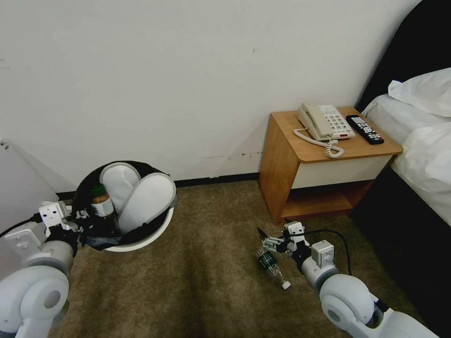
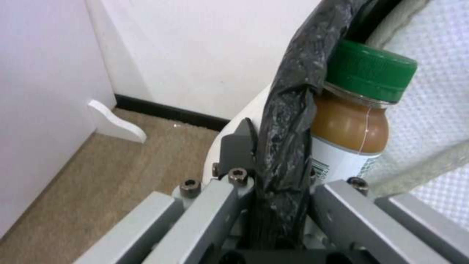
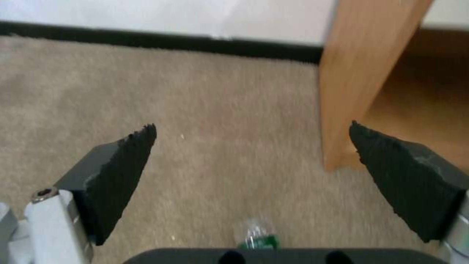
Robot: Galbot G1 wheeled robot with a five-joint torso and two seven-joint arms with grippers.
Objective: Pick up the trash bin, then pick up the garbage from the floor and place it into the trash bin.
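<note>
Left hand grips the bin's rim; right hand hangs spread above a bottle on the carpet.

The left hand (image 1: 81, 220), at eight o'clock in the head view, is clamped on the bag-lined rim of the white trash bin (image 1: 141, 241), which holds two white slippers (image 1: 145, 199) and a green-capped bottle (image 1: 100, 201) of brown liquid. The right hand (image 1: 267, 240), at five o'clock, is released, its black pads (image 3: 124, 172) wide apart over the beige carpet (image 1: 197, 277). A small clear plastic bottle (image 1: 271, 265) with a green label lies on the carpet directly under it, near the wooden nightstand (image 1: 291, 164) at two o'clock, which carries a telephone (image 1: 324, 121) and a remote control (image 1: 364, 128).
</note>
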